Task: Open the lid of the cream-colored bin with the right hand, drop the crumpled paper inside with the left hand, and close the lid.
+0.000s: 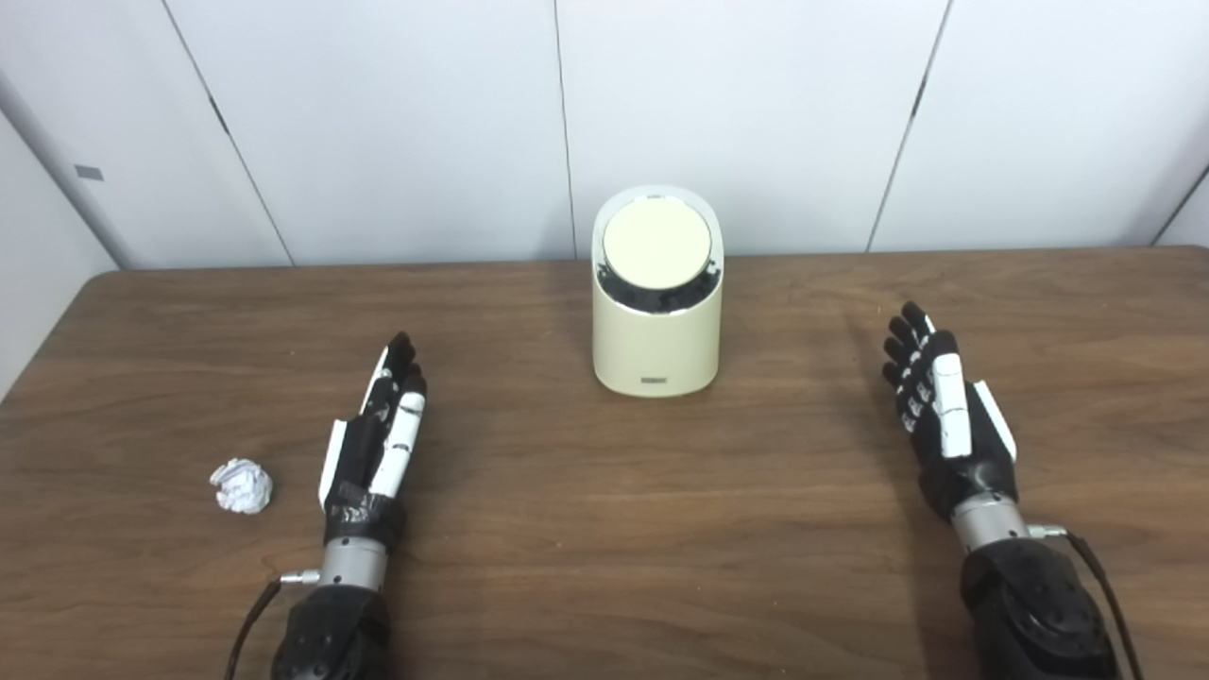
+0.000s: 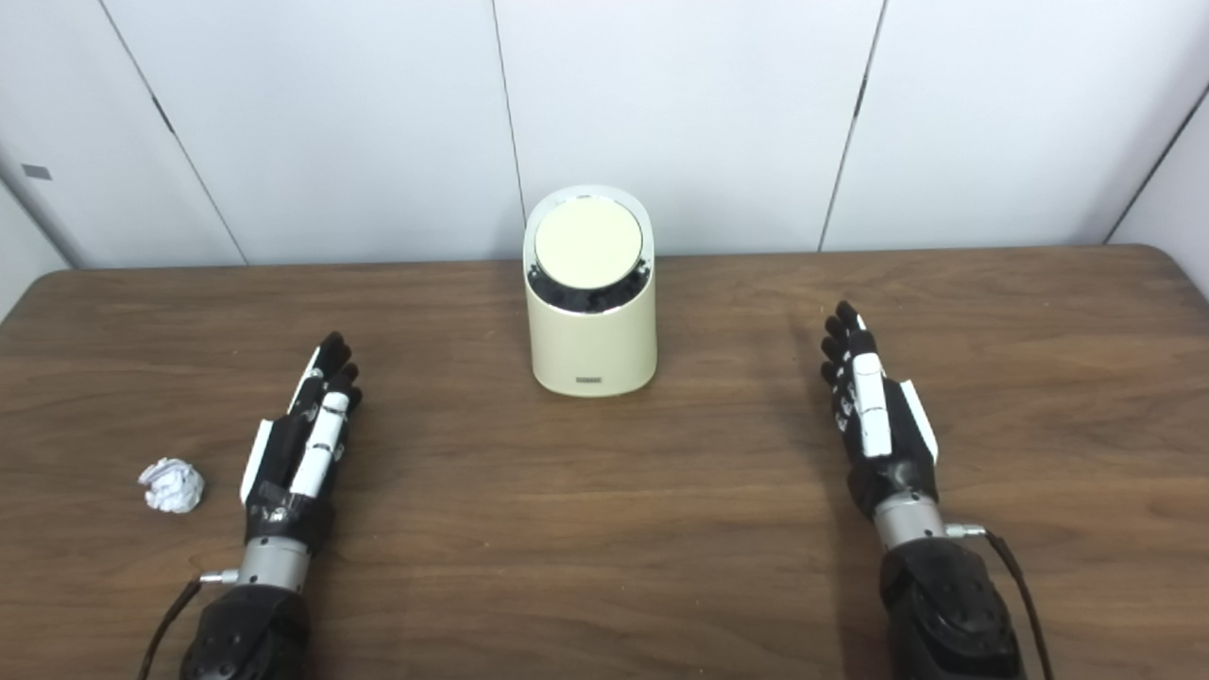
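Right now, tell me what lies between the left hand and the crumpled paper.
Nothing: only bare table separates the left hand from the crumpled paper, in both eye views.

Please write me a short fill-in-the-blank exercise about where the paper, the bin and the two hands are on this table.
1. The crumpled paper lies on the table on the outer side of the ____ hand.
2. The lid of the bin is ____.
3. The right hand holds ____.
4. The bin stands ____ from both hands.

Missing words: left; closed; nothing; apart
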### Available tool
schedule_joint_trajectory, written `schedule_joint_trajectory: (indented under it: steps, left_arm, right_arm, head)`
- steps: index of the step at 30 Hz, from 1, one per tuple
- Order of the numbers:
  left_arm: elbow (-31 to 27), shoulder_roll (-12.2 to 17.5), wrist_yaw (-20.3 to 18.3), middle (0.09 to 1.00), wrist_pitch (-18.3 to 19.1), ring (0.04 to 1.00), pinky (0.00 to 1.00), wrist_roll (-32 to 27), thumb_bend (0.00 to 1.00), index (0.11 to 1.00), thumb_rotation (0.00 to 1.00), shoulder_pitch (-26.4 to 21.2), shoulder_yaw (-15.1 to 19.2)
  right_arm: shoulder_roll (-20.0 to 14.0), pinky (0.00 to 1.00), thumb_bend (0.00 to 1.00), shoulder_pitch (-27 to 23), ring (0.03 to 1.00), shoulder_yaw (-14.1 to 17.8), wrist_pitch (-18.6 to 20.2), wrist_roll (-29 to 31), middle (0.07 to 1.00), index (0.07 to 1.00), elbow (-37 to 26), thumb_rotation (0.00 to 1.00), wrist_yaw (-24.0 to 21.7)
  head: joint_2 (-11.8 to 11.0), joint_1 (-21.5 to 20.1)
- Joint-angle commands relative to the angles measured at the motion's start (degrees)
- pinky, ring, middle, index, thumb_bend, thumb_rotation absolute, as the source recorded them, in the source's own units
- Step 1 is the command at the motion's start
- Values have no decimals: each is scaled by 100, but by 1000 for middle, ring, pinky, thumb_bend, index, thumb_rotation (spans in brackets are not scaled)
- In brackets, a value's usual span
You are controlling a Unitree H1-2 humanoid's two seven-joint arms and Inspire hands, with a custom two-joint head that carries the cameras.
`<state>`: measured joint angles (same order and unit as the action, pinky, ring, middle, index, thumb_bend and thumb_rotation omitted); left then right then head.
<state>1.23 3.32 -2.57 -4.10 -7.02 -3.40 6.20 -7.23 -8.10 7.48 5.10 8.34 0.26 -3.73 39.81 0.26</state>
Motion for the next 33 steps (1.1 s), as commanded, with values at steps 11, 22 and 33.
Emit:
schedule_joint_trajectory:
  steps: [11,22,33]
  left_arm:
    - [64,4,-24,1000,-114,1000,1000,-26,326,1000,654,25,-19]
    - [172,6,-29,1000,-163,1000,1000,-34,317,1000,649,-16,-13]
    - [282,-2,-40,1000,-298,1000,1000,-68,306,1000,641,15,6]
  right_arm:
    - [-58,1000,588,-223,992,18,-119,43,988,987,-182,1000,13]
    - [-33,1000,599,-260,982,23,-173,27,981,977,-82,1000,44]
    - [-171,1000,551,-395,962,34,-241,-7,981,965,9,1000,-11]
  head:
    - [37,-18]
    - [-38,-73]
    - [-186,13]
